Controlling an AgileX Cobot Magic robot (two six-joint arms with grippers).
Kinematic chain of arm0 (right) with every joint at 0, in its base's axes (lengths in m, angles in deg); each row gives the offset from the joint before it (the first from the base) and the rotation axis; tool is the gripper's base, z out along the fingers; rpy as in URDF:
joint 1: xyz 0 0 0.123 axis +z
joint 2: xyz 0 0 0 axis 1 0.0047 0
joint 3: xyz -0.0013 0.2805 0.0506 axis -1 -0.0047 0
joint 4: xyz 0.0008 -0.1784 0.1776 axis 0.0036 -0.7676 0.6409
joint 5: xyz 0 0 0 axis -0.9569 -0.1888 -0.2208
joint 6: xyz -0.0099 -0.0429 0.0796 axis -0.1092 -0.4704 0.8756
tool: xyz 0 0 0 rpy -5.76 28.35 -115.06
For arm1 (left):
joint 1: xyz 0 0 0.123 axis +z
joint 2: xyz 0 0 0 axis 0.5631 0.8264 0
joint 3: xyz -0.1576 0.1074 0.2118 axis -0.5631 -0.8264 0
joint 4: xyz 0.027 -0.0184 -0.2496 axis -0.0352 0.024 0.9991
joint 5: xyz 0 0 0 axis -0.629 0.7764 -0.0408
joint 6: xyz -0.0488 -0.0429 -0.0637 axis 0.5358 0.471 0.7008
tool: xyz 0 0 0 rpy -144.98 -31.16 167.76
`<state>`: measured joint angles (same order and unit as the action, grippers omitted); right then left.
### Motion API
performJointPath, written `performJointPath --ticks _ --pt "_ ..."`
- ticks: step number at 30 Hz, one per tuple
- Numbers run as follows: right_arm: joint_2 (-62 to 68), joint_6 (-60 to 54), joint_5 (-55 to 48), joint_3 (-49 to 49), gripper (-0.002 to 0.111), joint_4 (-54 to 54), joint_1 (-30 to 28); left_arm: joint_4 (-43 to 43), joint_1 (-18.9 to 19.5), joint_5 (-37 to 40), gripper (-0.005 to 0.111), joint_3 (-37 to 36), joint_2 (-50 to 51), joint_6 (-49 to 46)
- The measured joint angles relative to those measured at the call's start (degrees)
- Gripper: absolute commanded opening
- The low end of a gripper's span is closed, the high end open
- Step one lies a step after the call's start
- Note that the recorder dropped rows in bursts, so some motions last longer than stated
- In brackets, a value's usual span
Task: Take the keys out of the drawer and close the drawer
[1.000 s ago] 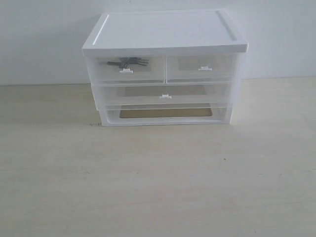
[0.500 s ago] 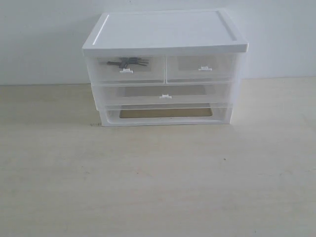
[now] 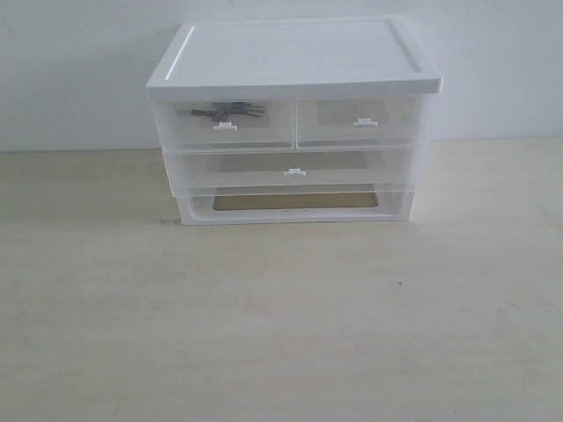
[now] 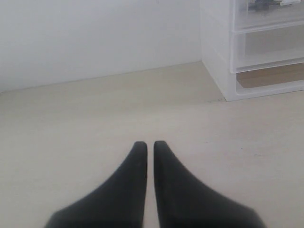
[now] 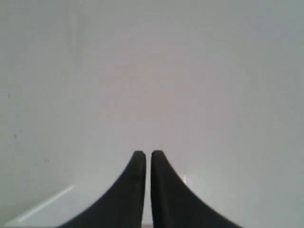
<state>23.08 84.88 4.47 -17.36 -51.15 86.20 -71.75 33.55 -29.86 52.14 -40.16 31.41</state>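
The keys (image 3: 230,112) lie as a dark grey bunch inside the drawer (image 3: 229,132), the clear top-left one with a white tab handle; it sits pushed in. No blue fob shows. In the left wrist view the keys (image 4: 260,5) peek in at the frame edge. My left gripper (image 4: 150,144) is shut over bare table, well short of the organizer. My right gripper (image 5: 148,153) is shut, facing a blank white wall. Neither gripper appears in the exterior view.
The white-topped organizer (image 3: 295,54) stands at the table's back against the wall. It also holds a twin top-right drawer (image 3: 356,130), a full-width drawer (image 3: 295,167) and an open bottom slot (image 3: 295,202). Pale wooden table (image 3: 281,316) stretches in front.
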Motion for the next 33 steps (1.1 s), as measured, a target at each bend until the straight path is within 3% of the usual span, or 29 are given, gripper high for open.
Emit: performJointPath --ticks 2,7,16,26,33 --pt "5.27 2.87 1.42 0.57 0.017 -3.59 0.0 0.0 0.0 0.0 0.004 0.0 0.0 0.0" --pt "18.25 4.05 4.65 0.94 0.017 -6.29 0.0 0.0 0.0 0.0 0.004 0.0 0.0 0.0" --pt "41.16 -4.72 15.14 0.99 0.017 -7.13 0.0 -2.43 0.0 -3.55 0.004 0.0 0.0 -0.23" --pt "59.65 -7.01 27.87 8.53 0.017 -10.73 0.1 0.87 0.0 -27.33 0.004 0.0 0.0 4.84" --pt "68.36 -1.97 34.31 16.74 0.017 -17.78 0.54 0.78 0.0 -38.95 0.004 0.0 0.0 17.33"
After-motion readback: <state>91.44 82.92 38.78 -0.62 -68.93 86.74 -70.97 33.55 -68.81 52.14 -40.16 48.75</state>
